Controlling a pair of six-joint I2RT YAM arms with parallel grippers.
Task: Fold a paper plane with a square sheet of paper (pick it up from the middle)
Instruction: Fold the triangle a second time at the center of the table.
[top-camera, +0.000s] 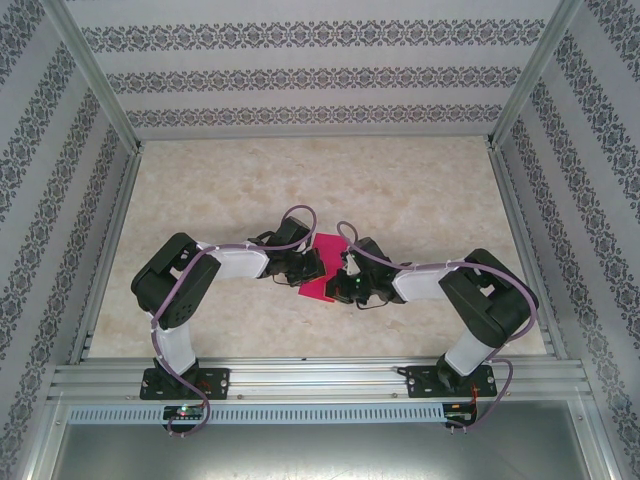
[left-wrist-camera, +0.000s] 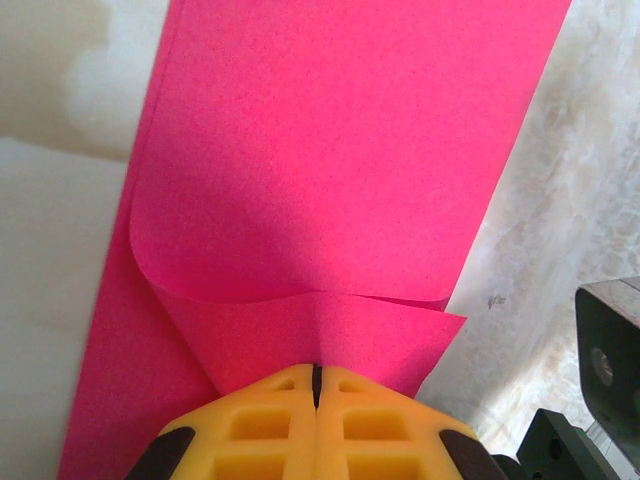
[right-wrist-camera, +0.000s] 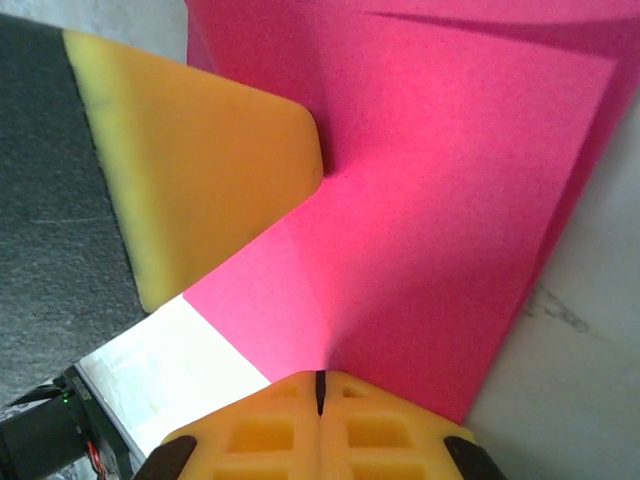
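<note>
Two grippers meet over the square sheet of paper (top-camera: 318, 268), which lies near the middle of the table (top-camera: 420, 190), a little toward its near edge. The left gripper (top-camera: 303, 268) is clenched, and in its wrist view the yellow fingertips (left-wrist-camera: 290, 400) pinch a raised edge of the sheet (left-wrist-camera: 340, 150). Just ahead of them a layer curls over in a soft, unpressed bend. The right gripper (top-camera: 347, 282) is likewise clenched on the sheet (right-wrist-camera: 440, 200) from the opposite side, the paper puckering up into its closed jaws (right-wrist-camera: 320, 385).

The step in hand looks like an early fold. One part of the sheet is doubled over the rest, with no pointed dart shape as yet. Most of the task therefore seems to lie ahead.

The next move probably calls for carrying the pinched edge across until the edges line up, then pressing the bend flat into a sharp crease. The two arms are crowded close, so either pull could skew or tear the thin paper.
</note>
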